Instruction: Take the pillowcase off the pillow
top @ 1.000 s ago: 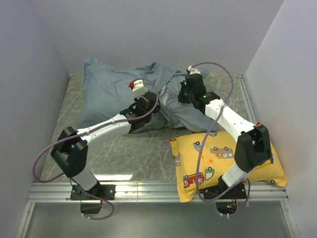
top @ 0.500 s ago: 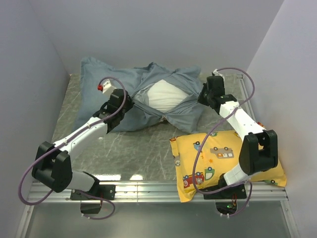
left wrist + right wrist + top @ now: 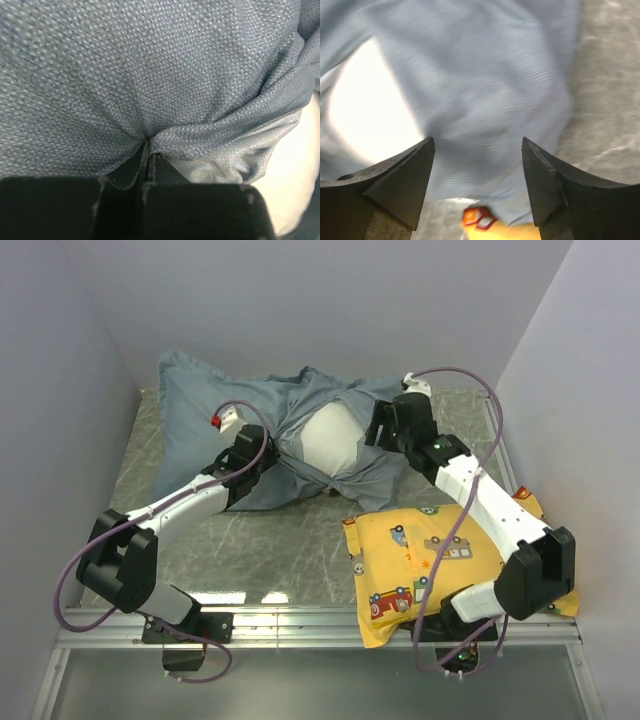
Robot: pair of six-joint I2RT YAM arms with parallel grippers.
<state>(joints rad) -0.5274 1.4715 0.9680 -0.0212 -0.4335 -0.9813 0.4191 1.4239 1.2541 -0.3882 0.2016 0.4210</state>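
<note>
Right gripper [image 3: 477,150], now wide open and empty, has swung back to the gap in the pillowcase [image 3: 200,420], where the pillow [image 3: 330,435] shows at the table's [image 3: 290,550] rear. Left gripper [image 3: 147,150] stays clamped on the pillowcase; removal looks barely begun.

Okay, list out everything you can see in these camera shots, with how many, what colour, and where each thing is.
pillowcase: one, blue-grey, across the far half of the table, gaping open at its middle
pillow: one, plain white, inside the pillowcase, showing through the opening
yellow pillow: one, yellow with cartoon vehicles, near right of the table, under the right arm
table: one, grey marbled top, between pale walls
rail: one, silver metal, along the near edge
cables: two, mauve, one looping along each arm
left hand: one, black, shut on a fold of the pillowcase left of the opening
right hand: one, black, open, over the pillowcase right of the opening
</note>
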